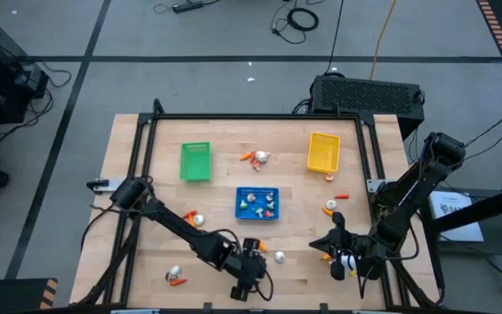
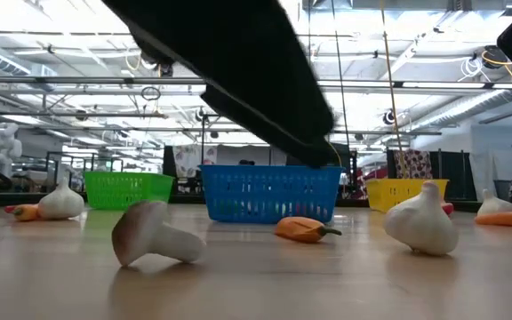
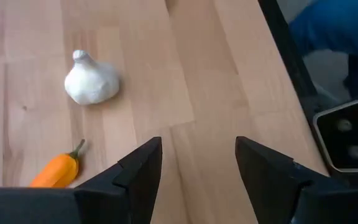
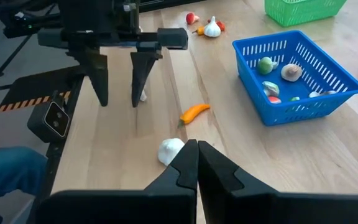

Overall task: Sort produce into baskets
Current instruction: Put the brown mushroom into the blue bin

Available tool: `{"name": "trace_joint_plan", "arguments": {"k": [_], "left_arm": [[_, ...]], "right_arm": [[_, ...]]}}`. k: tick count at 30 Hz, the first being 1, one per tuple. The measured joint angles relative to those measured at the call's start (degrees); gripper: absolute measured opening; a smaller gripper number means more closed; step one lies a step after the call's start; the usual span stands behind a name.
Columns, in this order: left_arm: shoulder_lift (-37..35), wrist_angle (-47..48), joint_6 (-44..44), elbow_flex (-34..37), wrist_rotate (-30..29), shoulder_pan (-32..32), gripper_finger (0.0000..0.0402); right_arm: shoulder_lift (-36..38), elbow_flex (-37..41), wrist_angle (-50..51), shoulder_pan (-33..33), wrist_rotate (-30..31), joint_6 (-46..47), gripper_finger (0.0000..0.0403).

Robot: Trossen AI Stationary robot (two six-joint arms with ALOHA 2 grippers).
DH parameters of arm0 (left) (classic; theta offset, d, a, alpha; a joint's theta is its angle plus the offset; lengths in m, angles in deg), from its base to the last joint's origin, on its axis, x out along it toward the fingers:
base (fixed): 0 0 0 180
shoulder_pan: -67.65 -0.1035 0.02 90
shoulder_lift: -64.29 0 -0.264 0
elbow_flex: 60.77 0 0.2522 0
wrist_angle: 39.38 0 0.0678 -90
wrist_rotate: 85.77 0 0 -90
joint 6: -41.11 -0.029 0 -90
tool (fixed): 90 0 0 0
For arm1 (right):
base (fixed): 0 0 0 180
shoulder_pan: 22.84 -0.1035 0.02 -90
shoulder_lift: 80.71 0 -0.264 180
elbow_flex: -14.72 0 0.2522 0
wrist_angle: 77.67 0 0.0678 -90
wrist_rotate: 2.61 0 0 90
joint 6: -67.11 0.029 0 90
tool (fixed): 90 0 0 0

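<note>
1. Hovering at the table's front edge, the left gripper (image 1: 249,272) stands with fingers apart, holding nothing.
2. Just ahead of its fingers lie a garlic bulb (image 3: 91,83) and an orange pepper (image 3: 56,171), the pepper's long axis slanting toward the gripper.
3. Left arm is nearer both; the right gripper (image 4: 197,160) waits pinched together, empty.
4. Bulb: smooth, rounded, may roll. Blue basket (image 1: 257,212) already holds produce.
</note>
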State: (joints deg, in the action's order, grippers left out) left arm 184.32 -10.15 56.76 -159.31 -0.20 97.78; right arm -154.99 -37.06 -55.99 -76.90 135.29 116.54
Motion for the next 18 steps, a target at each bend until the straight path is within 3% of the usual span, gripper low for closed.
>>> {"name": "trace_joint_plan", "arguments": {"k": [7,18], "left_arm": [[0.0,17.4,4.9,-5.1,2.4,-0.1,0.0211],[-0.1,20.3,8.1,-4.4,1.3,0.2,0.0211]], "right_arm": [[0.0,0.0,0.0,0.0,0.0,0.4,0.0],[0.0,0.0,0.0,0.0,0.0,0.9,0.0]]}}
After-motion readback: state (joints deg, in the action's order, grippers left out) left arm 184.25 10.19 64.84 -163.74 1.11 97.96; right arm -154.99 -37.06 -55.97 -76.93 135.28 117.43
